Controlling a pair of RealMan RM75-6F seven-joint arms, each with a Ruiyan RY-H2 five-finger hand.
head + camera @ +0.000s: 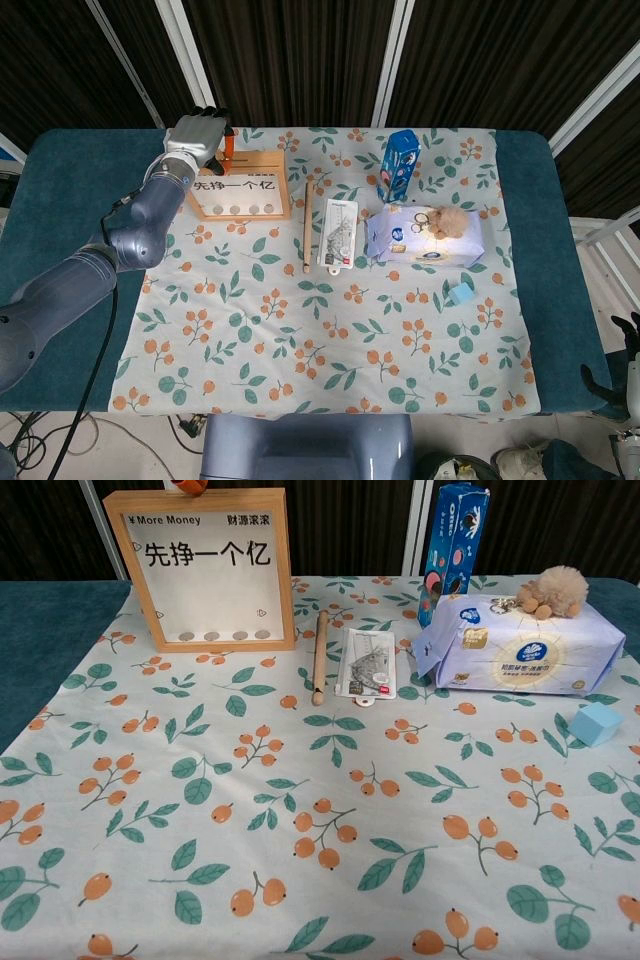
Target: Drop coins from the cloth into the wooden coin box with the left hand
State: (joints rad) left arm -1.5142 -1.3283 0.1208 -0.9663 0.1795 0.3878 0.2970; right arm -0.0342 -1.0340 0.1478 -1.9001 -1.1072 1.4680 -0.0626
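On the floral cloth (300, 810) lie a small blue cube (596, 723), a tissue pack (520, 648) and a carded packet (367, 663) beside a wooden stick (319, 656). Further back stands the wooden coin box (205, 568), its pane printed "More Money" over large Chinese characters, with coins (220, 635) lined along the bottom inside. The left hand (198, 131) sits at the box's top rim, but I cannot tell how its fingers lie; only a sliver of the right hand (628, 345) shows at the table's edge.

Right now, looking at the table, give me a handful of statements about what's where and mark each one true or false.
1. The left hand is at the top of the wooden coin box. True.
2. Coins lie in a row at the bottom of the box. True.
3. The plush toy sits on the blue carton. False: it sits on the tissue pack.
4. The wooden stick lies between the box and the small flat packet. True.
5. The blue cube rests on the tissue pack. False: it sits on the cloth, apart from it.
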